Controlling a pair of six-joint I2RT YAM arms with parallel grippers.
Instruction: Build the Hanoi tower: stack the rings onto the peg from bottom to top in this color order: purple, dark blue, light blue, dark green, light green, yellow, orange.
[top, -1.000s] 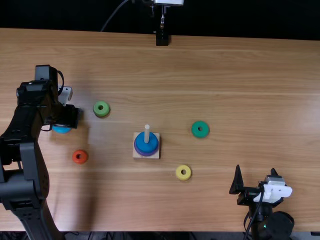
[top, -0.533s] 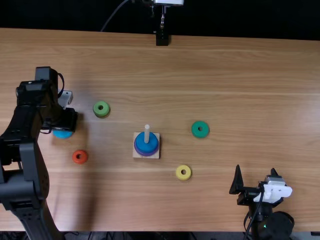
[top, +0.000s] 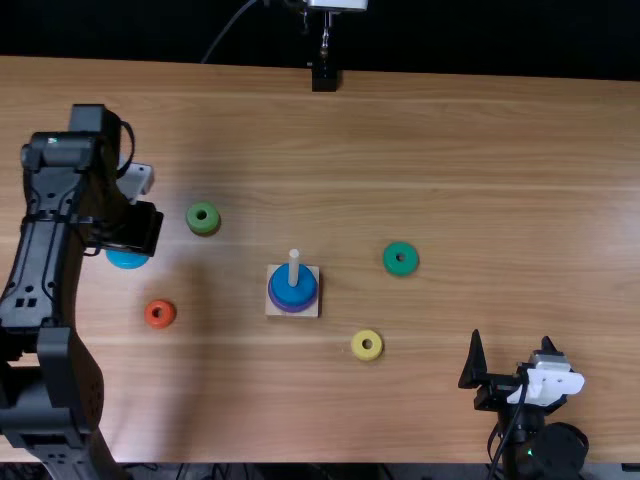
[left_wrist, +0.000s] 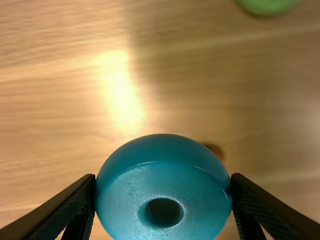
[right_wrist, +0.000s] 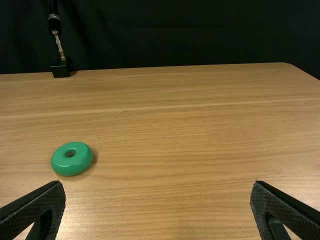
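Note:
At the far left, my left gripper hangs over the table with the light blue ring partly under it. In the left wrist view my left gripper is shut on the light blue ring, one finger at each side. The wooden base holds the purple ring with the dark blue ring above it around the peg. My right gripper is at the near right, open and holding nothing; so is my right gripper in its wrist view.
Loose on the table lie the light green ring, orange ring, yellow ring and dark green ring. A black stand is at the far edge.
The left arm has shifted slightly, its wrist farther up the view and its gripper a little to the right, carrying the light blue ring. The right arm and loose rings have stayed put.

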